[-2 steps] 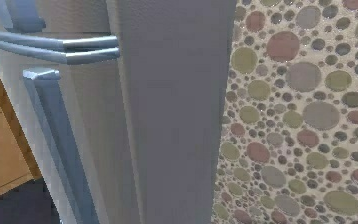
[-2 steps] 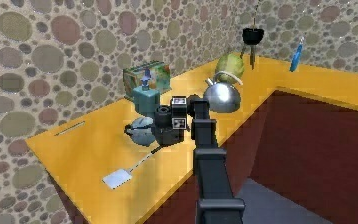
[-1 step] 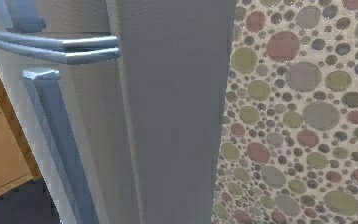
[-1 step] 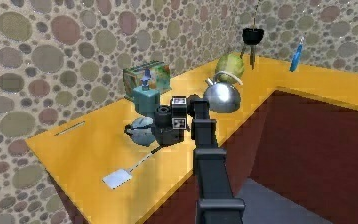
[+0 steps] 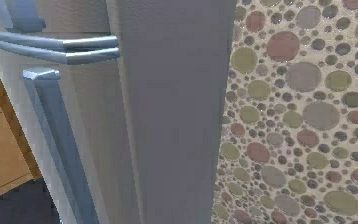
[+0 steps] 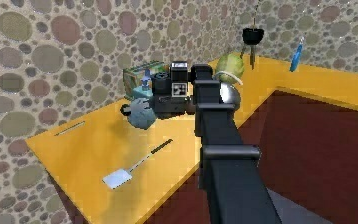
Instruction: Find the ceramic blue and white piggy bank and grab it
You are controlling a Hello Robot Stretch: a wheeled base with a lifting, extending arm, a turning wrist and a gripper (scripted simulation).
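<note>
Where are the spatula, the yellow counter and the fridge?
spatula (image 6: 118,180), arm side view, white blade.
yellow counter (image 6: 87,150), arm side view, bare top.
fridge (image 5: 167,100), forward view, grey panel.

Arm side view: a table is laid from lower left to upper right, with a wall behind it.

On the table's lower left a flat utensil is laid, with a thin rod further left. The arm is seen rising from the bottom edge right of centre; near the frame's centre the jaws are seen at a small rounded thing. Behind it a container is set by the wall, with a round vessel to its right. A pan and a bottle-like thing are placed at upper right. In the forward view a refrigerator is set left and centre, another wall at right.
</note>
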